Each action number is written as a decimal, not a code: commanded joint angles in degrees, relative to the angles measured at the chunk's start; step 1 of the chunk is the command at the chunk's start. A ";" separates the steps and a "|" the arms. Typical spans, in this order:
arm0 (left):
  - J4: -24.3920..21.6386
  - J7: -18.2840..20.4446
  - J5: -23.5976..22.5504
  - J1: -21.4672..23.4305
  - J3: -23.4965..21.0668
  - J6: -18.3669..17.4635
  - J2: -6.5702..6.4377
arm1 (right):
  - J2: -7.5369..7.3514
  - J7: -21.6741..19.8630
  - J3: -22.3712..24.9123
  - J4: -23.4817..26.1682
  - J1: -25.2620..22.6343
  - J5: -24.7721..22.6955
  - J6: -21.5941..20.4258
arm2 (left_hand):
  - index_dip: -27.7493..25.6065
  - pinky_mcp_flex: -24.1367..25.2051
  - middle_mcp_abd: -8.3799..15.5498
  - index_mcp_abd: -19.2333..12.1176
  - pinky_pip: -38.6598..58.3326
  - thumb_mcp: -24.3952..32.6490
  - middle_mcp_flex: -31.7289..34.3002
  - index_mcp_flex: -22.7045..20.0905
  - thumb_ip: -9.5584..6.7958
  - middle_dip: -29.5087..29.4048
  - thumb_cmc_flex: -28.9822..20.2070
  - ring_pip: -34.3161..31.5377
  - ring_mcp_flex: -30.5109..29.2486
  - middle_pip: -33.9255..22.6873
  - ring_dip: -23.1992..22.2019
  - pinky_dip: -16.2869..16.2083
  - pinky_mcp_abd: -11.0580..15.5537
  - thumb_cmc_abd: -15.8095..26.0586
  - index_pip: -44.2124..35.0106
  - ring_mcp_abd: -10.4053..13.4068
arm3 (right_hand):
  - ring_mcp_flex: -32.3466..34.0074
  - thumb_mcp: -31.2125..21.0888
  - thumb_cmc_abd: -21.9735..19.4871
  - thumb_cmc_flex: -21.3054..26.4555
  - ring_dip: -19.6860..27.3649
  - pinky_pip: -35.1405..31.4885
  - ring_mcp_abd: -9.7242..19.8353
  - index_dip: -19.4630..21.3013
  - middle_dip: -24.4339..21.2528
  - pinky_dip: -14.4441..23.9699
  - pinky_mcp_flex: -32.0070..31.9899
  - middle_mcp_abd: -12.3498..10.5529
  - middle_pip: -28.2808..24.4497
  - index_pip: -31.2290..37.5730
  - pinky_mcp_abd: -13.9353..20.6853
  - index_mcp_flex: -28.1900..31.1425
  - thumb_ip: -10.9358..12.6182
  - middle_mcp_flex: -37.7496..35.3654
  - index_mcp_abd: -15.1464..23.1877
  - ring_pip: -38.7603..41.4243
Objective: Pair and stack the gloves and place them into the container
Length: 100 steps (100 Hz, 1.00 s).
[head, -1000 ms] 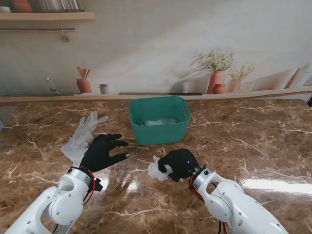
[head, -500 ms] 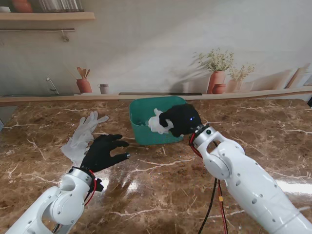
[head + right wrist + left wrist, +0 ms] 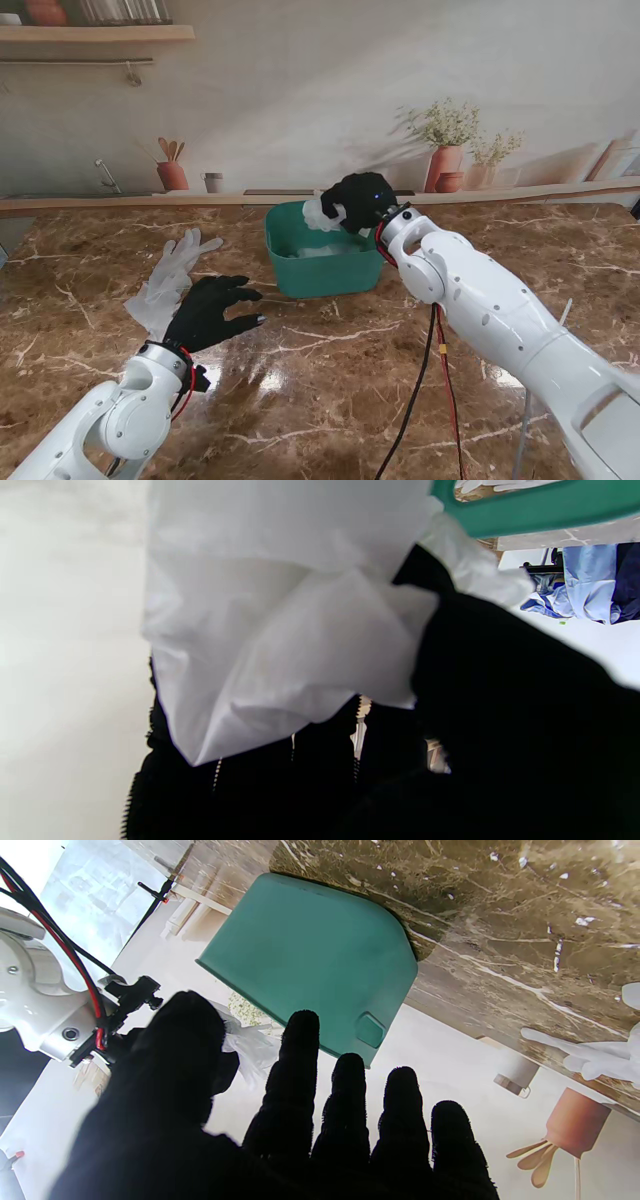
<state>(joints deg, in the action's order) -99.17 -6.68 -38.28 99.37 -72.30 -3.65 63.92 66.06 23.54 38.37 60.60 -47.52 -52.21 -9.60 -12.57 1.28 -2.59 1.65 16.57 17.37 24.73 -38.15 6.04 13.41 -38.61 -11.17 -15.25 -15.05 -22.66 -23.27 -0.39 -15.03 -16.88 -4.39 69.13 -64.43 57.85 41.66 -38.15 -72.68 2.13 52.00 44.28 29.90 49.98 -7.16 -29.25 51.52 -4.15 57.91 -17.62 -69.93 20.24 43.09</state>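
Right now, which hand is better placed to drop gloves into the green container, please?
The right hand: it grips bunched white gloves over the container. The left hand is open, beside gloves on the table.

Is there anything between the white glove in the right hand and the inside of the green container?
Nothing visible. The right hand holds the bundled glove over the container's far rim.

a staged kitchen: marble counter (image 3: 300, 400) before a printed backdrop (image 3: 300, 100) of shelves and pots.

Glossy marble-look table (image 3: 330, 380), matt green plastic container (image 3: 325, 270), thin white disposable gloves (image 3: 168, 275)
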 commanded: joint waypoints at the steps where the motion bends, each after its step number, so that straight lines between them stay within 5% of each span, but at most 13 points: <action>1: -0.33 0.10 -0.06 0.49 -0.06 0.56 -0.03 | 1.72 0.50 -1.76 -3.82 2.32 1.45 0.70 | 0.25 1.07 1.42 -0.39 -1.84 -1.74 0.77 0.44 -1.87 -0.46 -1.14 1.46 0.33 1.02 0.80 -0.26 0.80 2.50 0.34 2.36 | -0.02 -0.80 -1.53 1.06 -0.87 -0.44 1.27 0.37 1.74 1.34 -0.82 -2.78 -1.41 1.56 0.53 -0.88 0.92 0.03 1.83 0.31; 20: -0.59 0.61 0.09 0.61 -0.31 0.82 -0.10 | 4.00 1.98 -6.77 -10.59 6.22 4.88 0.43 | 0.25 1.13 1.47 -0.41 -2.19 -1.76 0.64 0.37 -1.87 -0.46 -1.26 1.48 0.43 1.03 0.82 -0.28 0.83 2.46 0.32 2.39 | -2.33 -0.94 -3.13 -2.85 -1.73 0.52 1.59 -2.90 1.98 2.45 -4.00 -2.66 -1.01 0.97 0.20 -4.98 0.05 2.52 1.97 -1.68; 36: -1.10 0.77 -0.11 0.87 -0.79 0.91 -0.13 | 4.43 -1.08 -7.89 -11.70 7.02 6.93 0.81 | 0.19 0.96 1.16 -0.56 -2.08 -1.77 0.23 0.28 -1.87 -0.48 -1.32 1.47 0.69 1.10 0.81 -0.52 0.78 2.57 0.19 1.95 | -7.11 0.85 -6.58 -10.39 1.92 4.46 1.69 -15.18 -2.71 2.36 -9.39 -1.06 2.48 -0.55 0.07 -11.17 0.02 7.70 -1.18 -8.30; 44: -1.28 0.78 -0.33 1.03 -0.97 0.92 -0.15 | 4.49 -1.98 -8.57 -12.43 7.61 7.26 1.18 | 0.16 0.95 1.19 -0.67 -2.02 -1.80 0.21 0.32 -1.86 -0.47 -1.26 1.43 0.74 1.07 0.81 -0.60 0.77 2.59 0.15 2.01 | -8.88 1.46 -7.12 -12.45 3.25 6.26 1.56 -17.58 -6.13 2.01 -11.09 -0.81 3.83 -1.56 0.03 -11.96 0.08 9.52 -1.72 -10.55; 52: -1.33 0.83 -0.43 1.13 -1.07 0.93 -0.17 | 4.28 -3.75 -8.43 -12.10 7.60 7.68 1.86 | 0.12 0.94 1.20 -0.74 -2.00 -1.86 0.16 0.30 -1.86 -0.49 -1.25 1.42 0.81 1.09 0.83 -0.64 0.77 2.55 0.08 2.09 | -12.10 2.11 -9.81 -17.49 4.40 8.88 1.13 -18.52 -13.29 2.75 -14.14 -0.17 5.30 -9.10 -0.30 -11.62 1.81 13.23 -4.53 -13.21; 56: -1.36 0.89 -0.46 1.17 -1.10 0.94 -0.19 | 4.00 -5.20 -8.10 -11.47 7.41 7.84 2.26 | 0.11 0.99 1.20 -0.75 -2.01 -1.89 0.11 0.30 -1.86 -0.50 -1.22 1.43 0.83 1.12 0.84 -0.65 0.73 2.58 0.06 2.05 | -13.48 2.49 -11.80 -20.46 4.81 9.85 0.81 -18.22 -14.43 3.14 -15.45 0.09 6.54 -14.76 -0.49 -10.87 5.81 14.54 -6.56 -14.28; 57: -1.36 0.91 -0.47 1.17 -1.10 0.95 -0.19 | 3.91 -5.57 -7.99 -11.26 7.34 7.87 2.37 | 0.11 1.00 1.20 -0.76 -2.02 -1.89 0.06 0.32 -1.86 -0.51 -1.23 1.44 0.85 1.14 0.85 -0.65 0.70 2.58 0.06 2.08 | -14.07 2.54 -12.82 -22.19 4.94 10.33 0.75 -17.31 -14.95 3.41 -16.09 0.17 7.12 -17.47 -0.58 -10.53 8.37 15.13 -7.34 -14.69; 59: -1.38 0.96 -0.49 1.19 -1.12 0.95 -0.20 | 3.74 -6.20 -7.77 -10.86 7.21 7.91 2.50 | 0.11 1.00 1.18 -0.72 -2.02 -1.89 0.06 0.33 -1.86 -0.52 -1.25 1.45 0.85 1.15 0.86 -0.65 0.73 2.56 0.05 2.20 | -14.66 3.42 -13.23 -23.17 5.13 10.73 0.49 -17.17 -15.58 3.67 -16.67 0.29 7.96 -20.10 -0.78 -10.61 9.26 15.69 -7.74 -15.21; 79: -1.27 1.10 -0.47 1.01 -1.12 0.66 -0.23 | 1.85 -13.13 -5.93 -6.82 6.08 7.73 3.68 | 0.00 1.11 1.23 -1.03 -2.24 -1.99 0.02 -0.04 -1.87 -0.55 -1.22 1.51 0.92 1.18 0.90 -0.66 0.68 2.58 -0.20 2.07 | -21.40 8.69 -14.58 -29.14 8.70 15.93 -1.40 -21.85 -20.96 4.61 -22.48 1.00 15.37 -31.34 -1.32 -16.80 9.55 23.19 -8.02 -22.86; 100: -1.02 1.19 -0.43 0.83 -1.03 0.36 -0.26 | 0.91 -16.76 -4.56 -4.79 5.18 8.07 3.86 | -0.12 1.25 1.05 -1.24 -2.63 -2.17 -0.12 -0.20 -1.89 -0.64 -1.22 1.63 1.16 1.32 0.91 -0.69 0.64 2.71 -0.45 1.63 | -24.11 10.19 -15.27 -30.25 10.83 19.14 -3.66 -24.76 -24.00 5.71 -24.68 1.70 18.33 -34.19 -2.34 -18.66 9.69 26.92 -3.11 -26.95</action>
<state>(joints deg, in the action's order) -100.35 -5.63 -38.65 100.06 -73.48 -3.20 63.75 67.44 7.37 33.60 55.56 -42.14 -44.33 -5.98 -12.57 1.29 -2.59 1.65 16.31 16.80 24.73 -38.15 6.03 13.38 -38.66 -11.17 -15.25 -15.05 -22.62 -23.27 -0.39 -14.94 -16.89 -4.38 46.48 -55.27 42.86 14.23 -28.88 -55.15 -0.25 28.01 21.69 33.62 26.36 -6.04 -12.06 18.49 -5.58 41.05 -10.64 -44.66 15.89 17.55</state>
